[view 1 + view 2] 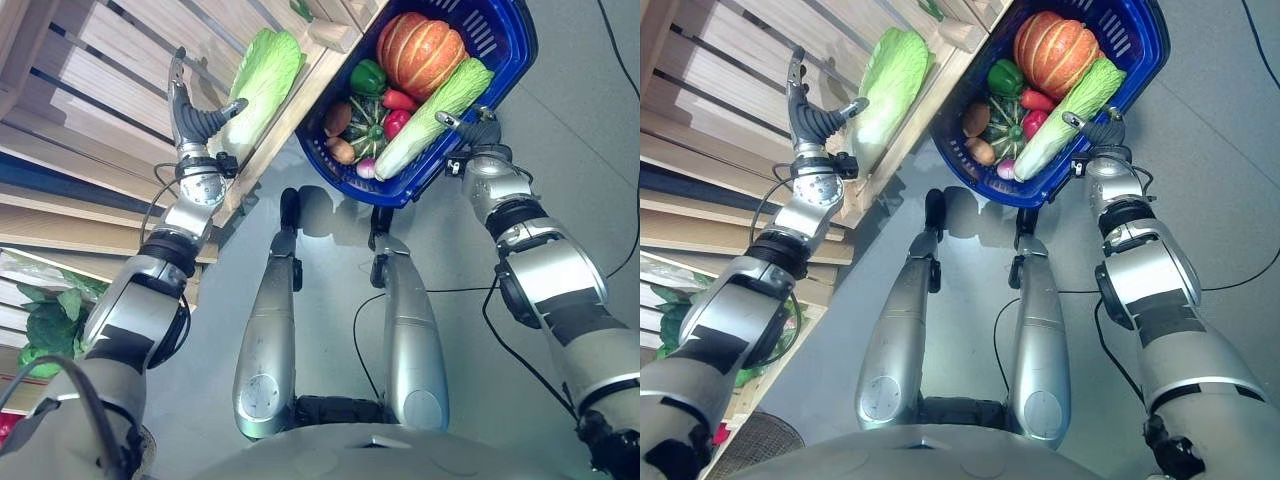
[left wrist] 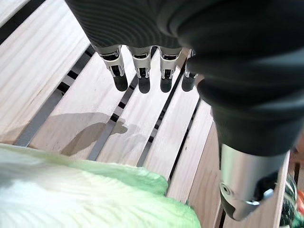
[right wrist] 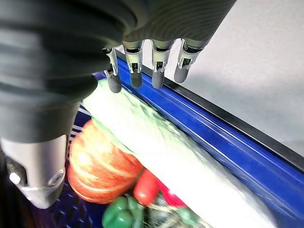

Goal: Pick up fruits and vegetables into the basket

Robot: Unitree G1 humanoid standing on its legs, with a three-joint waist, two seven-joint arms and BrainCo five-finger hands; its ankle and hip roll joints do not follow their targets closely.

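The left hand (image 1: 192, 118) stood at the upper left of the left eye view with its fingers (image 2: 141, 71) straight and its thumb spread wide, gripping nothing. Its thumb tip lay close against the pale green napa cabbage (image 1: 262, 78), which rested on the slatted wooden shelf (image 1: 120, 60) just right of the hand. In the left wrist view bare wooden slats ran under the fingertips, and the cabbage's leafy end filled the lower edge, apart from the fingers.

The right hand (image 1: 470, 130) hovered at the near right rim of the blue basket (image 1: 500, 45), in the upper right of the frame. Its fingers (image 3: 159, 71) were straight and held nothing; in the right wrist view they hung over the basket's rim and a second napa cabbage (image 1: 435, 115) inside it. That cabbage lay slantwise along the basket's right side, directly below the hand.

Beside it sat an orange pumpkin (image 1: 420, 50) at the far end. Toward the middle of the basket were a green bell pepper (image 1: 367, 77), a red pepper (image 1: 398, 100) and a dark green striped squash (image 1: 365, 125). A brown potato (image 1: 338, 118) and a small orange-brown vegetable (image 1: 341, 150) lay at the left. The basket stood just right of the shelf's edge, above the grey floor (image 1: 590, 120). At the lower left edge, leafy greens (image 1: 50, 320) sat on a lower shelf.
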